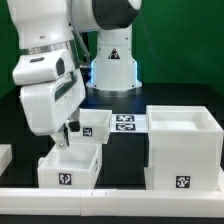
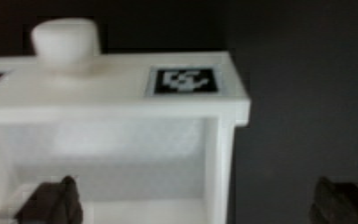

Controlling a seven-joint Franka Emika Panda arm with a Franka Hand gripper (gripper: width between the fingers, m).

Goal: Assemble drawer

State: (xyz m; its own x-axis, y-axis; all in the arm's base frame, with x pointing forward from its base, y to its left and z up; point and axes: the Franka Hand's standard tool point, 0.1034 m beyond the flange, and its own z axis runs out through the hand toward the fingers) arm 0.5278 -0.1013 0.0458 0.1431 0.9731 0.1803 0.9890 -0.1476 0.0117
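Note:
A small white open-top tray (image 1: 72, 163) with a tag on its front stands at the front left. My gripper (image 1: 69, 134) hangs open just above its back part. In the wrist view the tray (image 2: 105, 100) shows a round knob (image 2: 64, 40) and a tag (image 2: 186, 80). The gripper (image 2: 202, 205) is open, its dark fingertips (image 2: 55, 203) apart on either side of the tray's side wall, one over the inside and one outside. A second small tray (image 1: 93, 122) stands just behind. The large cube-shaped casing (image 1: 184, 148) stands at the exterior view's right.
The marker board (image 1: 126, 123) lies flat between the trays and the casing, in front of the robot base (image 1: 110, 70). A white rail (image 1: 110, 205) runs along the front edge. A white piece (image 1: 5, 156) shows at the far left edge.

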